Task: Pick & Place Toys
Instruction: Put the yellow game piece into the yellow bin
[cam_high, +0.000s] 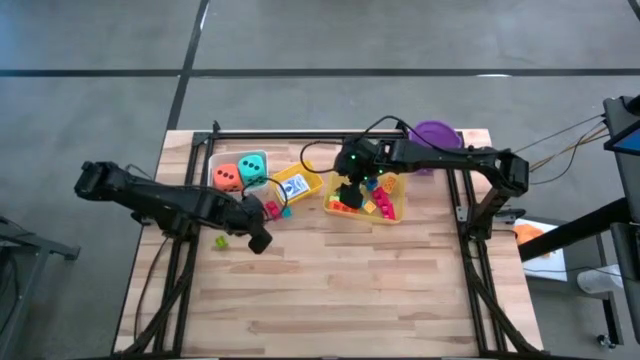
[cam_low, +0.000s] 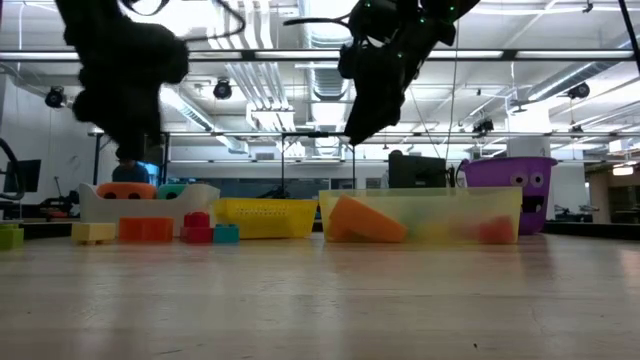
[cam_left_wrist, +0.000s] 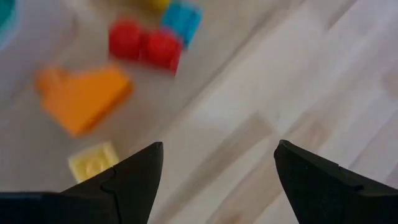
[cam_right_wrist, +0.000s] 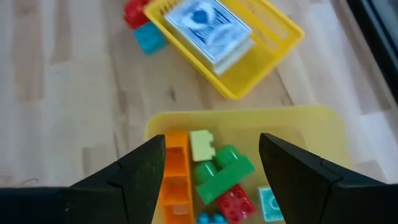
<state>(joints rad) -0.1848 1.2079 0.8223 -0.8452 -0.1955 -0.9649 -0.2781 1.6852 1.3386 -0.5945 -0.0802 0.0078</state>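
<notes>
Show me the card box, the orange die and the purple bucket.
Card box (cam_right_wrist: 208, 28): right wrist view, on its blue-white top face.
Orange die (cam_high: 227, 178): high view, on its dotted top face.
Purple bucket (cam_low: 520, 190): low view, on its front wall.

The desk (cam_high: 330, 290) was a light wooden slab standing on a grey floor (cam_high: 300, 40). A purple bucket (cam_high: 434, 133) sat at its far edge. Near it stood a yellow-tinted clear bin (cam_high: 392, 214), with a small yellow basket (cam_high: 312, 181) just beside it and a white bin (cam_high: 216, 160) further along. Dark cables (cam_high: 560, 145) ran off beyond the desk.
</notes>
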